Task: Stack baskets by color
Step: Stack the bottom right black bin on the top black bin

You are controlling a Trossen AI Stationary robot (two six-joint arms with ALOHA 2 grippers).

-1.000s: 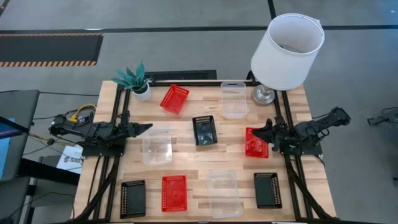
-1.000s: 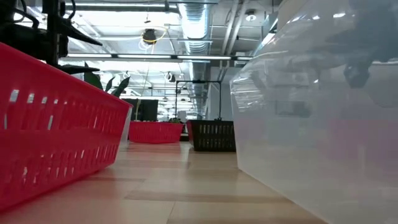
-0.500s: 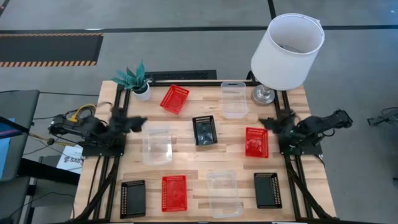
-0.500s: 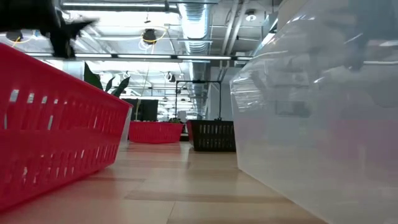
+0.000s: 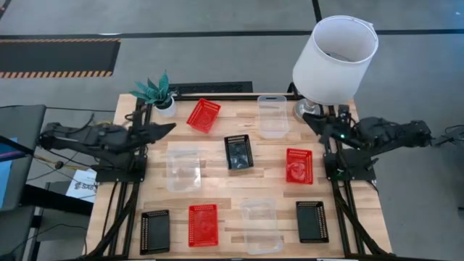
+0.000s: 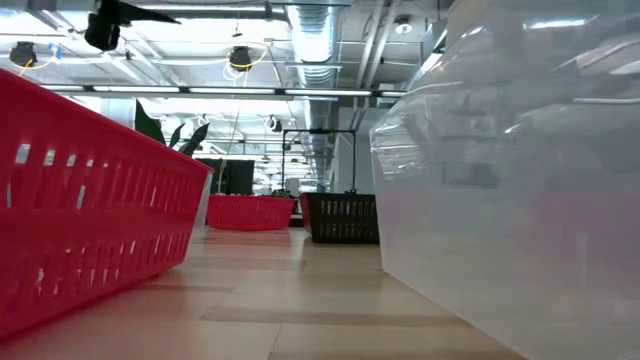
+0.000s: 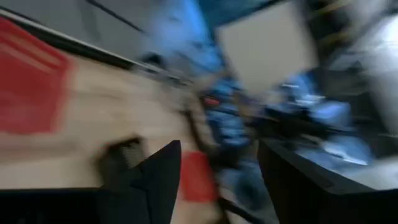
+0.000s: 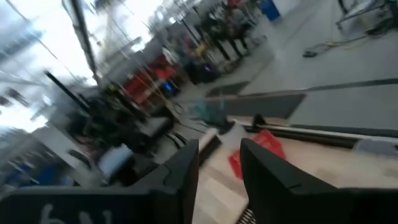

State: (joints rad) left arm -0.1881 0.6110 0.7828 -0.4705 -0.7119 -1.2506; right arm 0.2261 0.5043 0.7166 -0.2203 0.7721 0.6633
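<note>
Both arms have swung away from the middle of the table since a second ago. From above, the left gripper (image 5: 168, 127) now points toward the red basket (image 5: 204, 115) at the far side, empty, and the right gripper (image 5: 307, 120) has left the red basket (image 5: 299, 165) on the right and sits by the lamp base under the white lampshade (image 5: 335, 51). Whether any baskets already sit nested I cannot tell from above; the rest lie apart: a black one (image 5: 238, 151) mid-table, clear ones (image 5: 183, 169) and (image 5: 272, 115), and a near row with a red one (image 5: 203, 225).

At table height, a near red basket wall (image 6: 90, 230) and a clear wall (image 6: 520, 200) fill the view.

Left wrist view: dark fingers (image 7: 158, 180) stand well apart, holding nothing.

Right wrist view: fingers (image 8: 186, 171) are narrowly parted, empty.

Most of the sorting, I judge, remains.
</note>
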